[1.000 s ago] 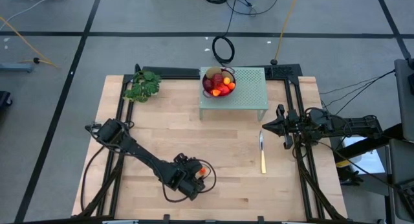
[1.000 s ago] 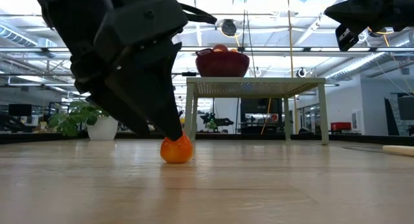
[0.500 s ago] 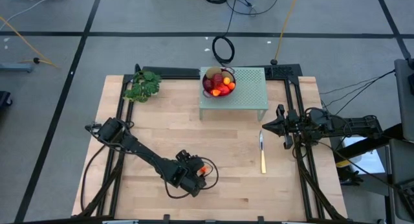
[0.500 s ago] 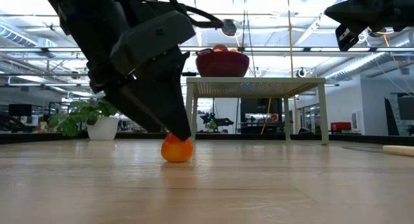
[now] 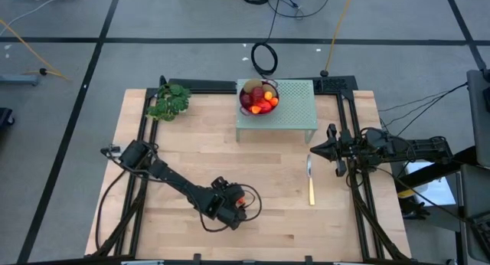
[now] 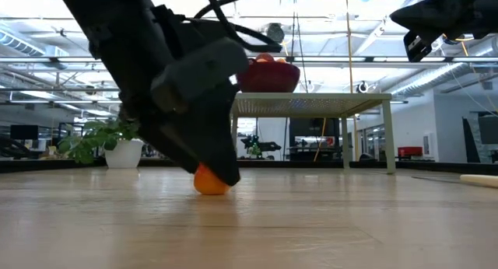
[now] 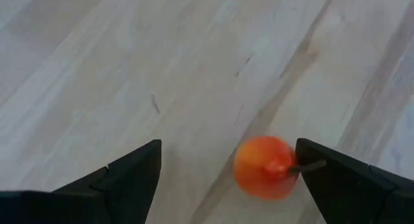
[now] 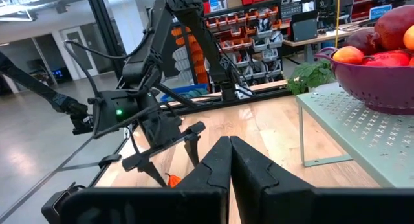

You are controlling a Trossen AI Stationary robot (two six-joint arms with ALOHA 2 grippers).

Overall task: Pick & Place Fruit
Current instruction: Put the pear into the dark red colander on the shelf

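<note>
The pale wooden table [image 5: 184, 154] carries a green stand [image 5: 295, 116] at upper centre, a leafy bunch [image 5: 169, 101] upper left, a knife [image 5: 311, 181] right, and a small orange fruit [image 5: 240, 201] lower centre.

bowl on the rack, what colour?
Dark purple-maroon bowl; clearest in the right wrist view.

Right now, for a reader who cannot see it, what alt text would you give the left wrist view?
A small orange fruit lies on the pale wooden table, between the two dark fingers of the open left gripper. The fruit sits off-centre in the gap, right against one finger and well clear of the other.
</note>
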